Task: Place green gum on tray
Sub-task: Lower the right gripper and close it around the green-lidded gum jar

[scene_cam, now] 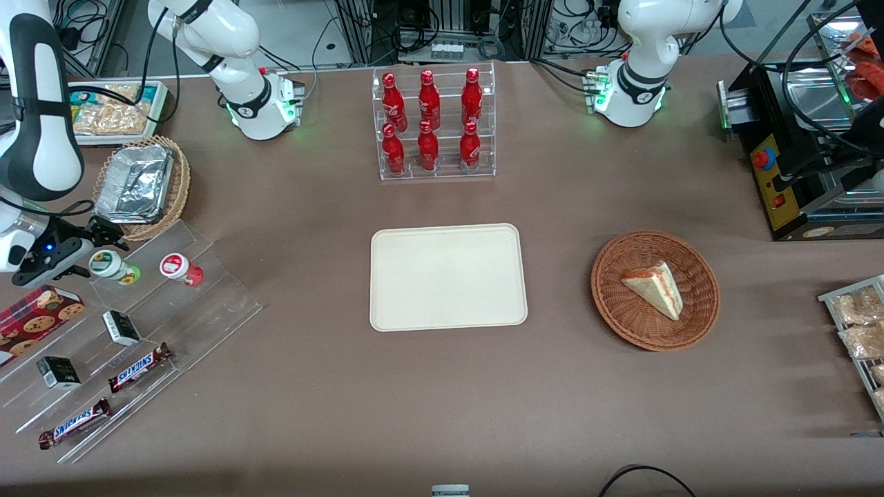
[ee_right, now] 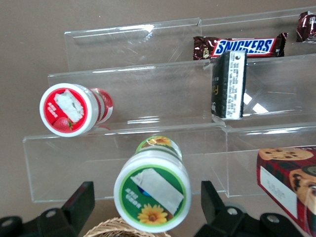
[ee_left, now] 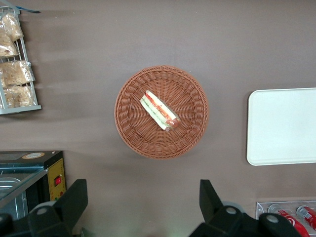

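Observation:
The green gum (scene_cam: 112, 266) is a small bottle with a white lid and a green-and-yellow sunflower label. It stands on the upper step of a clear acrylic stepped rack (scene_cam: 148, 324) at the working arm's end of the table. My gripper (scene_cam: 65, 252) hovers open right beside it. In the right wrist view the gum's lid (ee_right: 153, 190) sits between the two black fingers (ee_right: 81, 202), with gaps on both sides, and the gripper (ee_right: 148, 210) holds nothing. The cream tray (scene_cam: 449, 276) lies bare at the table's middle; it also shows in the left wrist view (ee_left: 284, 126).
A red-labelled gum bottle (scene_cam: 181, 268) stands beside the green one. The rack's lower steps hold Snickers bars (scene_cam: 138, 366) and black boxes (scene_cam: 121, 327), and the upper step holds a cookie box (scene_cam: 34, 319). A wicker basket with a foil tray (scene_cam: 141, 183), a cola bottle rack (scene_cam: 435, 124) and a sandwich basket (scene_cam: 655, 290) are also there.

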